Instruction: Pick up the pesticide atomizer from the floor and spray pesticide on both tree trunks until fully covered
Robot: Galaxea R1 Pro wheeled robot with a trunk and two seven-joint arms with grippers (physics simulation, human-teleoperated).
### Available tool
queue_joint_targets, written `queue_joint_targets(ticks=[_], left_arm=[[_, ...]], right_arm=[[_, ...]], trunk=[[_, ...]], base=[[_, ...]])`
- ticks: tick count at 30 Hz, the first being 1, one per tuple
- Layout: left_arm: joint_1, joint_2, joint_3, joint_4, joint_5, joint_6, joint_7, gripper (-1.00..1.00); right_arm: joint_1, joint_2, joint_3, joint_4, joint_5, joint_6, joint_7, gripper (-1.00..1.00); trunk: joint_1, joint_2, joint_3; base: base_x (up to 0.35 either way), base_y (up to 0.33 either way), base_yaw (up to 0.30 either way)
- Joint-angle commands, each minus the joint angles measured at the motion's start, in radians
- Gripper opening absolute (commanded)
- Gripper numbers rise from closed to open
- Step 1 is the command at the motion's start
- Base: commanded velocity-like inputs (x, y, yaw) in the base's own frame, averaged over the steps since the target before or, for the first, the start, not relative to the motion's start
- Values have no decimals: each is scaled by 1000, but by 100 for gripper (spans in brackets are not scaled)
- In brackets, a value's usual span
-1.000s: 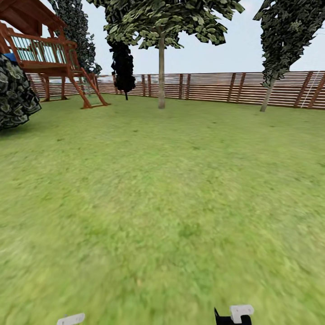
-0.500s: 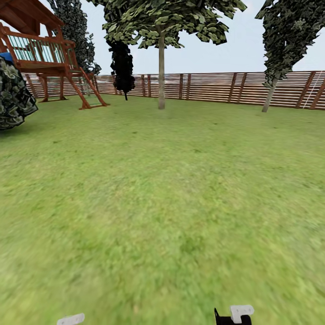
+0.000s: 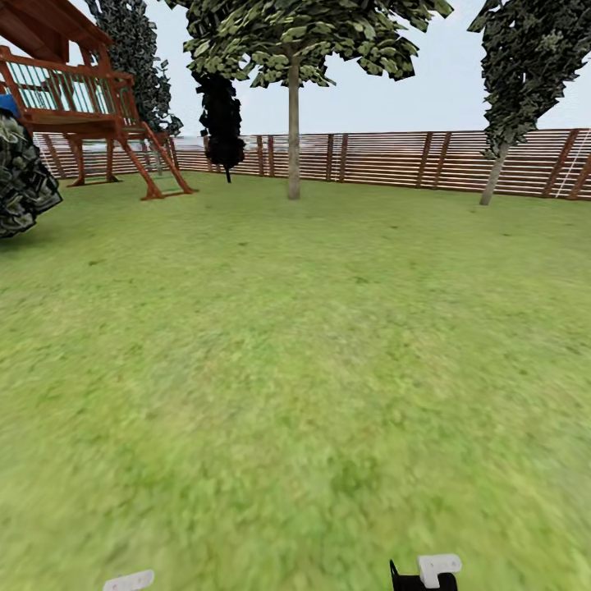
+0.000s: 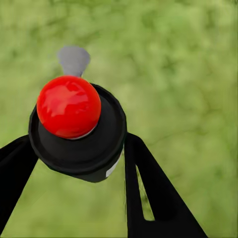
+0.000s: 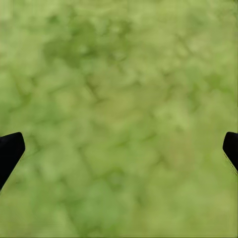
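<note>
Across the garden, the lawn (image 3: 295,369) runs open and flat from the robot to the fence (image 3: 410,160), which closes the far edge from side to side. The wide middle stretch of grass carries nothing. Along the far edge stand the obstacles: a wooden playset (image 3: 82,107) at the far left with its ladder reaching down to the grass, a dark bush (image 3: 20,185) at the left border, a near-black thin tree (image 3: 222,123) in front of the fence, a straight-trunked tree (image 3: 293,123) about centre, and another tree (image 3: 497,168) leaning at the far right, its trunk just before the fence.

In the left wrist view, the left gripper (image 4: 74,163) is clamped on the atomizer (image 4: 77,134): a black round body with a glossy red knob on top and a grey nozzle beyond it, held above the grass. The two black fingers (image 4: 148,193) press against its sides.

In the right wrist view, the right gripper (image 5: 119,148) is spread wide, its fingertips (image 5: 10,148) at opposite borders, holding nothing, with only grass between them.

No spray mist is visible on either trunk.
</note>
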Motion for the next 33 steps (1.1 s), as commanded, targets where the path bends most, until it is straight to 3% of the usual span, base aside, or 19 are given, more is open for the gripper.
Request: queue_joint_targets(ticks=[1,33], left_arm=[[0,0,0,0,0,0,0,-100],[0,0,0,0,0,0,0,-100]], right_arm=[[0,0,0,-1,0,0,0,100],[0,0,0,0,0,0,0,100]], trunk=[[0,0,0],[0,0,0]], base=[[339,0,0],[339,0,0]])
